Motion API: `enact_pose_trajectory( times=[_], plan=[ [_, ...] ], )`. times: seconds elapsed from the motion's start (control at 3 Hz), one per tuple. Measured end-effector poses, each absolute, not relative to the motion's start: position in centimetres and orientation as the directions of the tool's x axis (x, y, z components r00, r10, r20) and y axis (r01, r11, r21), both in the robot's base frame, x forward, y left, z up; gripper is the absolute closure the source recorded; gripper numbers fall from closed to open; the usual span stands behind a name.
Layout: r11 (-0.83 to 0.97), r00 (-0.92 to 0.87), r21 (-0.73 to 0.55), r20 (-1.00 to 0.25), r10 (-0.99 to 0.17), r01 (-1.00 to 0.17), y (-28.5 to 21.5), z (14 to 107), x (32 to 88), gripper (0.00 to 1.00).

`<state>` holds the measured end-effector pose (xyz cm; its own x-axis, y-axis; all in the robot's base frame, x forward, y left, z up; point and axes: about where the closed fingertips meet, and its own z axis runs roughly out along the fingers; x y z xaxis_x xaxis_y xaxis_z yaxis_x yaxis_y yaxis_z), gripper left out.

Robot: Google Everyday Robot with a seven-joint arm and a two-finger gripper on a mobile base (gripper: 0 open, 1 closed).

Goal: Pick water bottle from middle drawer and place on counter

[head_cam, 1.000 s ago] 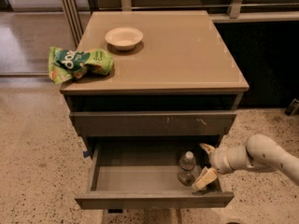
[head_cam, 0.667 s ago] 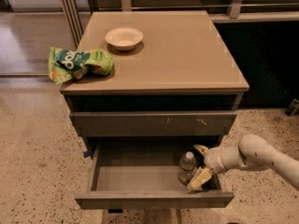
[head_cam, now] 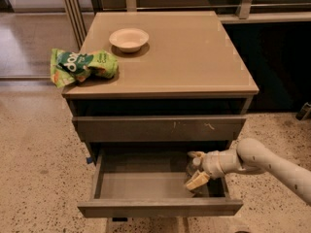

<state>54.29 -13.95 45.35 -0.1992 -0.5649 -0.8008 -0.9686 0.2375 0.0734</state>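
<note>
The only printing in view is bold white lettering on a dark patch of the crinkled green snack bag [head_cam: 83,66] at the left edge of the glossy tan bench [head_cam: 184,57], too unclear to read, while the pale end effector [head_cam: 193,169] sits inside the open grey-brown middle drawer [head_cam: 146,186], at its right end.

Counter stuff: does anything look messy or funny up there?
Yes. The crumpled green snack bag hangs over the left edge of the counter, as if it might slip off. The white bowl sits upright. The tool is down in the open middle drawer, right at the water bottle.
</note>
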Motion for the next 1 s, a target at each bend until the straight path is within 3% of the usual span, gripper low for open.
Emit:
enact_pose_trajectory(
  times=[1.0],
  plan=[
    [0.235,-0.195,0.071,-0.803,-0.564,-0.969,-13.77,45.31,54.39,0.97]
  ],
)
